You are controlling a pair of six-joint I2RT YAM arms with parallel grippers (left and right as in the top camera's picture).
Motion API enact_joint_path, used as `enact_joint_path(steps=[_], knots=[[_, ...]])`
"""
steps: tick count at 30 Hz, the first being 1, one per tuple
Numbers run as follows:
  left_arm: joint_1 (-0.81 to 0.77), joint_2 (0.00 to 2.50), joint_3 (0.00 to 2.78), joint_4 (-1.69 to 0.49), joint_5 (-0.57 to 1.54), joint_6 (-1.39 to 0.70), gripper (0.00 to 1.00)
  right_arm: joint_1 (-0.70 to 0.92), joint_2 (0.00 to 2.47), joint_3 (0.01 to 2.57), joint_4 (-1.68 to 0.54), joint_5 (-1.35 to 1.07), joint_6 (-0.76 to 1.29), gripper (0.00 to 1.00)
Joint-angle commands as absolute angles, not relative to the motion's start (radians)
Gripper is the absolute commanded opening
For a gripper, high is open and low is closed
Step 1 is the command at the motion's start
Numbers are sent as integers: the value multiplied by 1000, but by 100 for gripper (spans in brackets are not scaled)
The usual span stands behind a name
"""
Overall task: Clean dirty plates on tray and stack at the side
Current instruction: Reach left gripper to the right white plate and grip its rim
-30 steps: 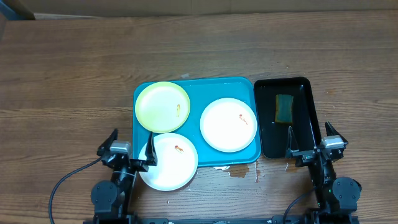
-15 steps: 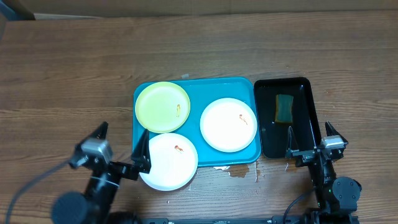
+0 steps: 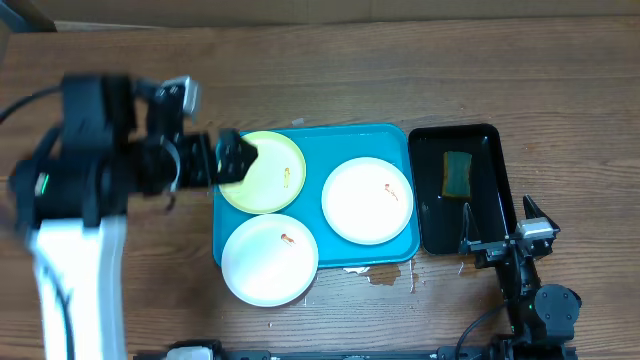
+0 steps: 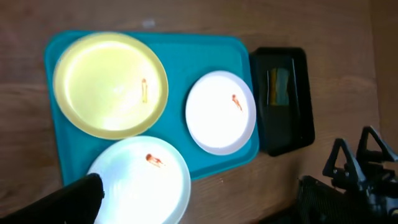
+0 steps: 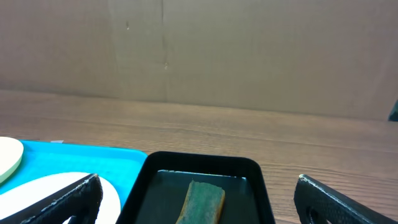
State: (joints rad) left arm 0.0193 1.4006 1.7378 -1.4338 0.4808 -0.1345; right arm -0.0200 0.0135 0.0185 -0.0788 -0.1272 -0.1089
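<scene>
— Whereabouts of plates?
— All three on tray [image 3: 340, 135]: green plate [image 3: 262, 172] back left, white plate [image 3: 367, 200] right, third plate [image 3: 270, 259] front left, overhanging rim onto desk [image 3: 450, 70]. Small smear on each.
— State of jaws?
— Left jaws spread wide, empty, raised over green plate's left edge. Right jaws spread wide, empty, raised beside black tray [image 3: 430, 210] holding sponge [image 3: 457, 173].

Wooden table [image 3: 400, 80], turquoise tray [image 3: 330, 140] on it, black tray [image 3: 485, 212] just beside, small wet patch [image 3: 385, 276] nearby
</scene>
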Motion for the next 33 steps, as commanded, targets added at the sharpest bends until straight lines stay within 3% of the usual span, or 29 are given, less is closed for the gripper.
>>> enact_joint_path(steps=[1, 3, 5, 9, 15, 16, 21, 22, 24, 27, 33], knots=[[9, 1520, 1754, -1474, 583, -123, 100, -27, 3, 8, -73, -133, -113, 100], [-4, 1588, 1744, -1505, 602, -123, 100, -27, 3, 8, -73, -132, -113, 100], [-28, 1649, 1735, -1536, 598, -116, 69, -27, 3, 8, -73, -133, -113, 100], [-120, 1733, 1690, -1535, 523, -102, 31, -27, 3, 8, -73, -133, -112, 100], [-272, 1794, 1574, -1399, 461, -165, 11, -27, 3, 8, -73, -133, -112, 100], [-290, 1805, 1565, -1375, 460, -164, 4, -27, 3, 8, -73, -133, -113, 100], [-344, 1866, 1559, -1280, 465, -165, 4, -27, 3, 8, -73, -133, -113, 100], [-350, 1877, 1559, -1272, 465, -165, 8, -27, 3, 8, -73, -132, -113, 100], [-360, 1896, 1559, -1261, 460, -165, 30, -27, 3, 8, -73, -133, -113, 100], [-365, 1921, 1559, -1251, 437, -203, 31, -27, 3, 8, -73, -132, -113, 100], [-405, 1961, 1558, -1247, 185, -413, 34, -27, 3, 8, -73, -133, -113, 100]])
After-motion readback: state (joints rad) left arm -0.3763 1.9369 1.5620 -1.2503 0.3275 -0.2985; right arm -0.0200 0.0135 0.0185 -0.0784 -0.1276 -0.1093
